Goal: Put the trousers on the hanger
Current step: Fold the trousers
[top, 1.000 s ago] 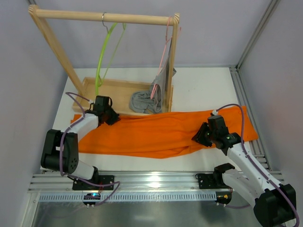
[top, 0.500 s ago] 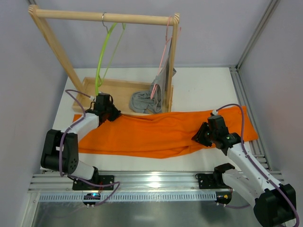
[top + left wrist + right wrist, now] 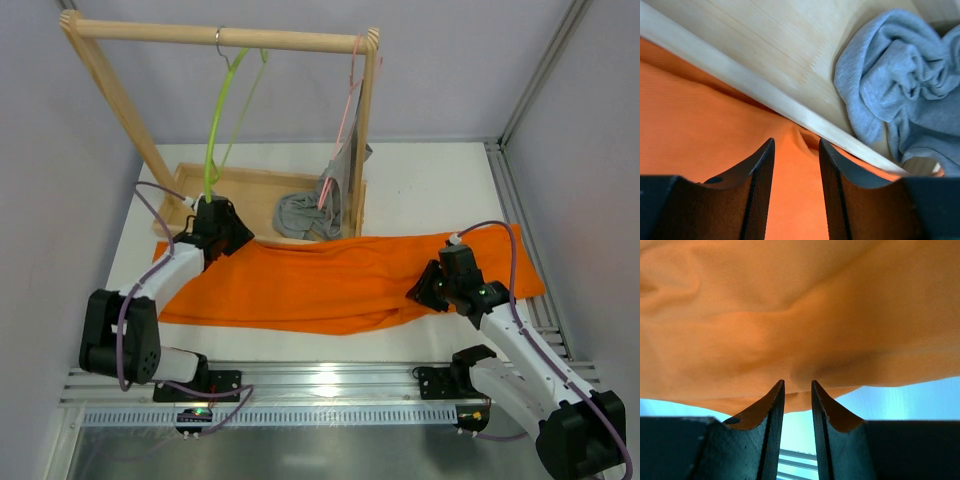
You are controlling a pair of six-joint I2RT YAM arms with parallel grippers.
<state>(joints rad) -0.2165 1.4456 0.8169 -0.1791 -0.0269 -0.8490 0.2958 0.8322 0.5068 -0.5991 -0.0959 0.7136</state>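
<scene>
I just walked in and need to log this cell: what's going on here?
The orange trousers lie spread across the table, not yet hung. The left tool stands open over their far edge, by the wooden tray. The right tool stands part open over their near edge. The green hanger hangs empty on the rack.

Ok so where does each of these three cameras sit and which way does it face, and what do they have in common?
Top external: above and behind the arms, looking down on table, rack, hanger and trousers; both arms show.
Left wrist: on the left arm, looking past the left gripper at the tray rim and grey garment.
Right wrist: on the right arm, looking past the right gripper at the trousers' edge.
Shared: trousers in all three; grey garment in top and left wrist.
</scene>
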